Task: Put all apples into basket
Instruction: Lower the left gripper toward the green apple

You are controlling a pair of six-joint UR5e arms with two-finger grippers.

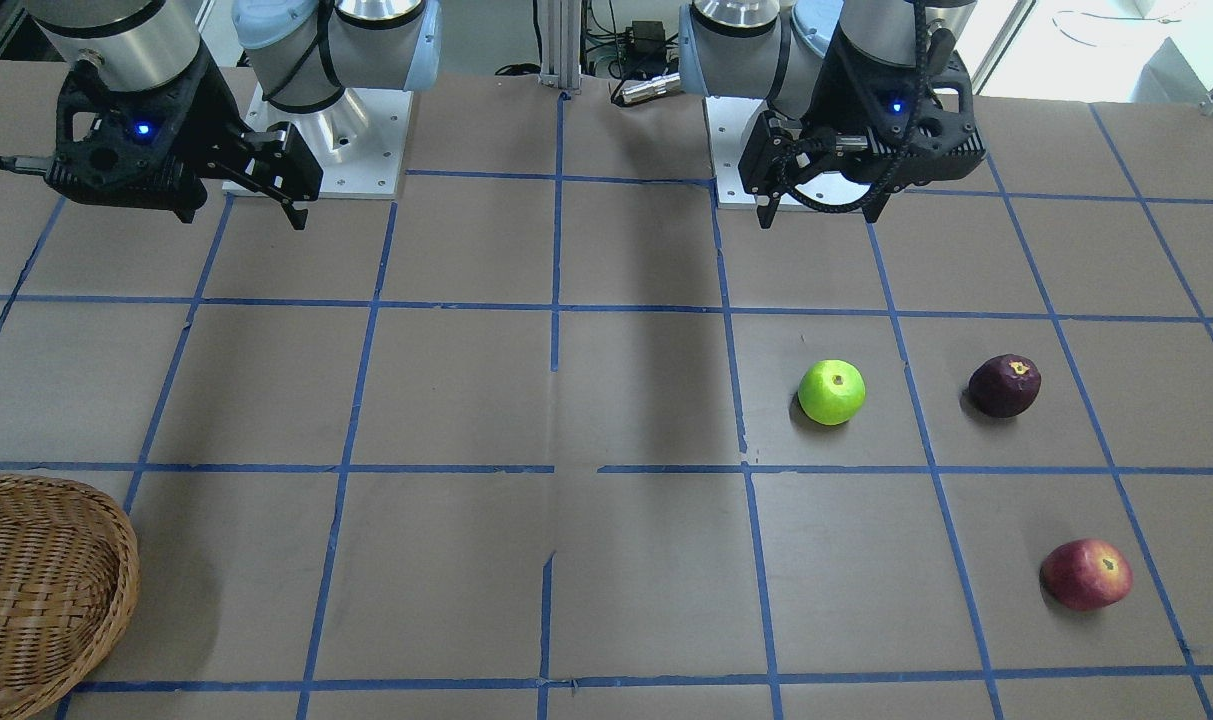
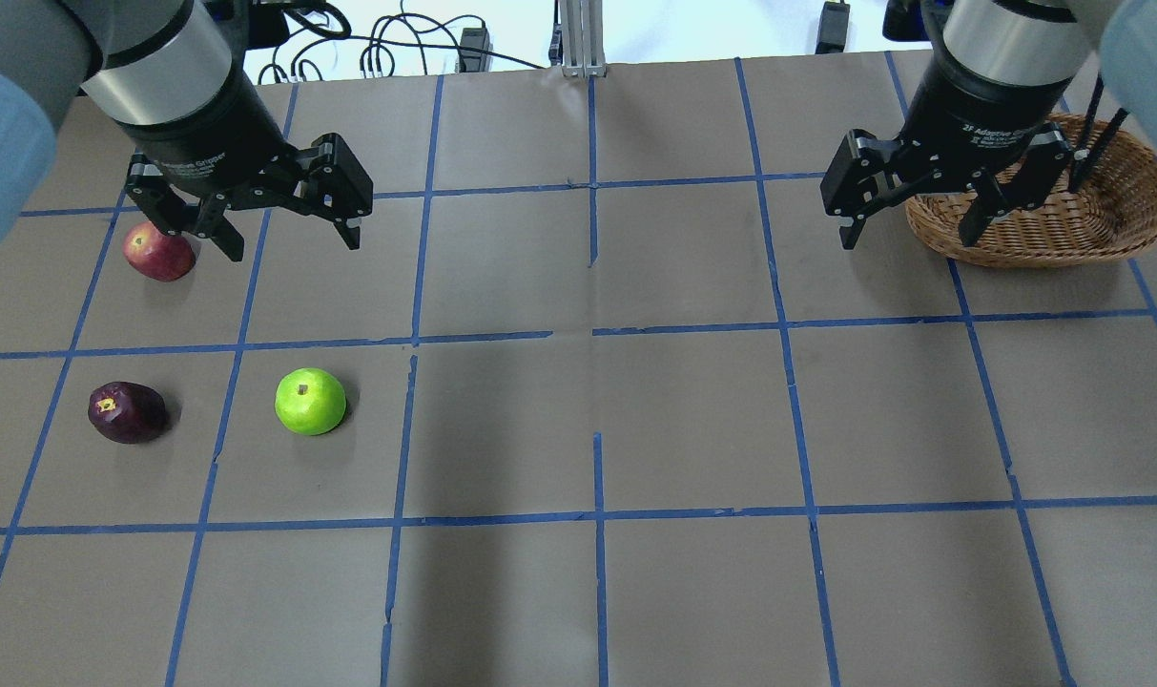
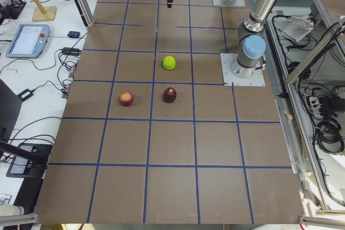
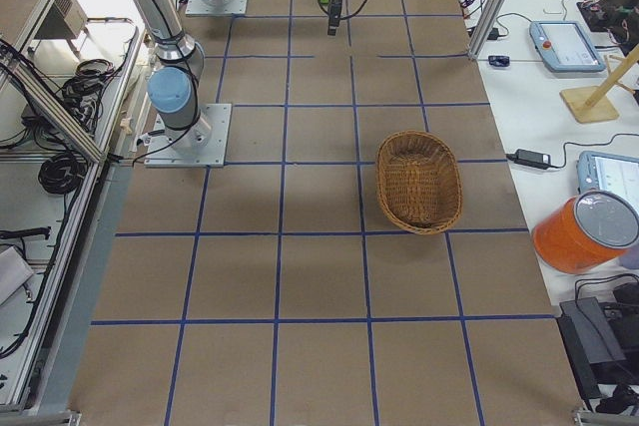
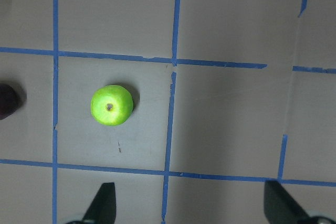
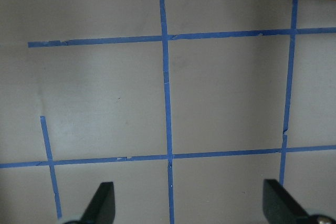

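The three apples lie on the robot's left half of the table. The lime green apple (image 1: pixel 832 392) (image 2: pixel 310 402) (image 5: pixel 111 105) is nearest the middle. The dark maroon apple (image 1: pixel 1004 385) (image 2: pixel 127 412) lies beside it, further out. The red apple (image 1: pixel 1086 574) (image 2: pixel 159 253) lies farther from the robot. The wicker basket (image 1: pixel 126 570) (image 2: pixel 1045 239) (image 4: pixel 384 182) stands at the far right, with nothing visible inside. My left gripper (image 2: pixel 292 246) (image 5: pixel 191 203) hangs open and empty, high above the table, on the robot's side of the green apple. My right gripper (image 2: pixel 907 237) (image 6: pixel 191 203) is open and empty, high above the table.
The brown table surface carries a grid of blue tape (image 1: pixel 556 305). The two arm bases (image 1: pixel 321 130) (image 1: pixel 756 140) stand at the robot's edge. Off the table's far side lie teach pendants (image 4: pixel 567 44) and an orange tub (image 4: pixel 589 231).
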